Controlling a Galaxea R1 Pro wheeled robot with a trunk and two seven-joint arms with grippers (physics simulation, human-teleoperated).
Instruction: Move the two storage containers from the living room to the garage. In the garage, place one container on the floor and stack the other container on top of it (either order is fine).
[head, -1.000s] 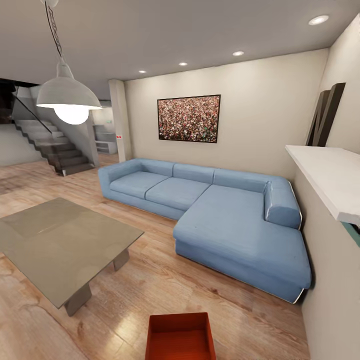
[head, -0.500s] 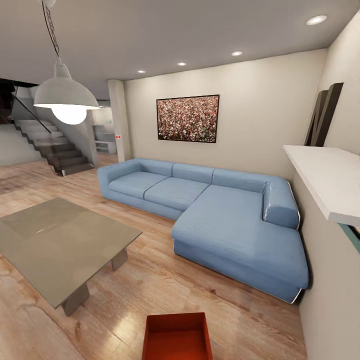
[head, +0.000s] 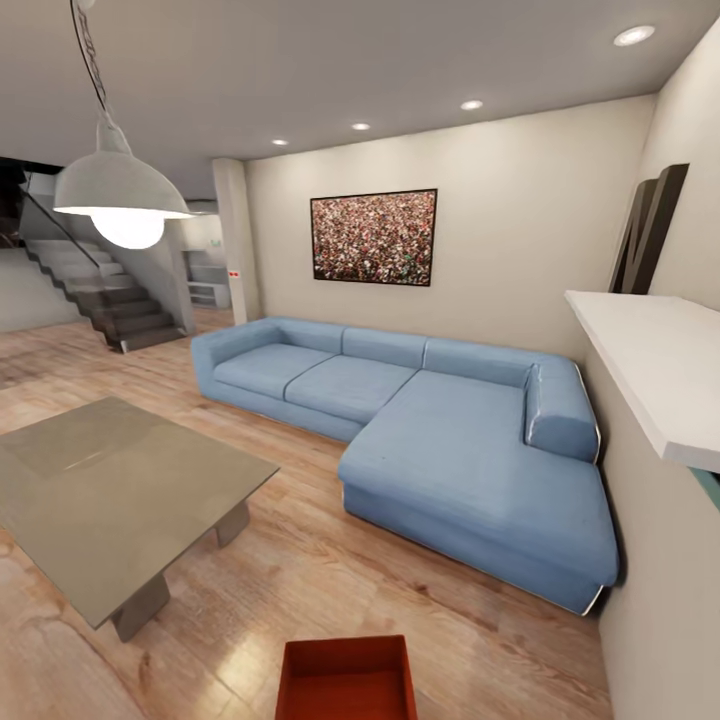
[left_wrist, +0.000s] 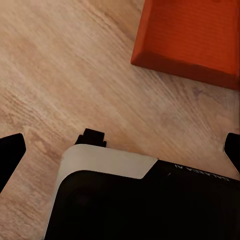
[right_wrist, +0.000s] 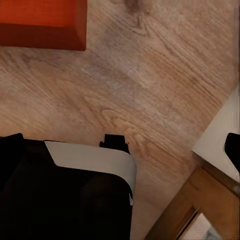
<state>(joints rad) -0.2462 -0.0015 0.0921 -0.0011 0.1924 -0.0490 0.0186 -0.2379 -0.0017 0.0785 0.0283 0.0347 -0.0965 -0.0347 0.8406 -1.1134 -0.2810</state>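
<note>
Left of the orange-red open-topped storage container (head: 347, 680) stands the grey low coffee table (head: 110, 490); a wide turn could clip it. The container rests on light wood plank floor (head: 300, 570). Both grippers look spread wide, holding nothing. Right, the blue corner sofa (head: 450, 440) narrows passage.

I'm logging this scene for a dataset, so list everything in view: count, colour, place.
storage container: one, orange-red, on the wood floor at the head view's bottom edge
sofa: one, blue, corner type, along the far wall
low table: one, grey, left of the container
pendant lamp: one, white, hanging upper left
framed picture: one, speckled, dark frame, above the sofa
shelf: one, white, right wall
staircase: one, grey, far left
floor: light wood planks
left gripper: one, black, fingertips spread, over the floor
right gripper: one, black, fingertips spread, over the floor
</note>
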